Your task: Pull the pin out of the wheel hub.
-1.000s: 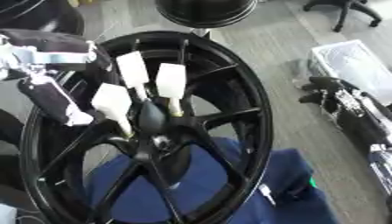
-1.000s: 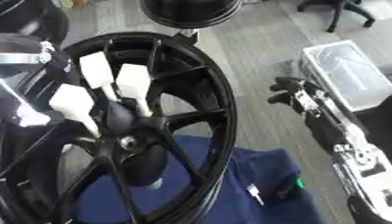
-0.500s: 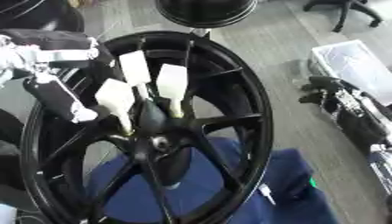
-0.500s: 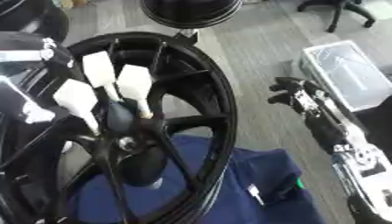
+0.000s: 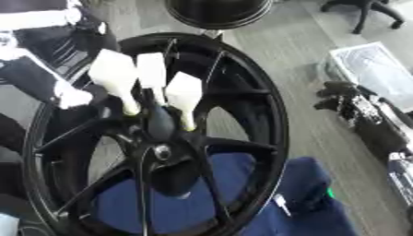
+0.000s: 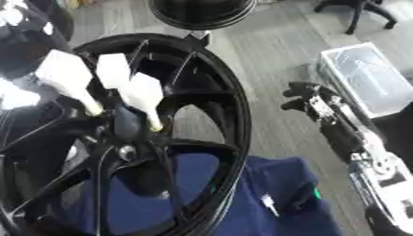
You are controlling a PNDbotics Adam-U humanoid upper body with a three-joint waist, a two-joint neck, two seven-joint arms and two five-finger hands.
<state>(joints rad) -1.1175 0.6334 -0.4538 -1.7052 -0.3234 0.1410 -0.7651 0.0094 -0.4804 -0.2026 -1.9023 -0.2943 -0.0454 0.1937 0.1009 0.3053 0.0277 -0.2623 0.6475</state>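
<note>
A black spoked wheel [image 5: 266, 120] lies on a blue cloth [image 5: 306, 203]. At its hub [image 5: 164, 152] a dark tapered pin [image 5: 158, 120] stands up from the centre. My left hand [image 5: 151, 73] reaches in from the upper left, its fingers [image 5: 184, 94] and thumb apart by a white-headed piece left of the pin. Off the rim to the right, my right hand [image 6: 310, 99] rests idle, black fingers relaxed, holding nothing.
A clear plastic box [image 5: 375, 69] sits on the grey floor at the right, just behind my right hand. A second black round rim [image 5: 218, 9] stands at the top edge, and a chair base [image 5: 363, 9] at the top right.
My left hand has moved up a little. The wheel has turned; my right hand has not moved.
</note>
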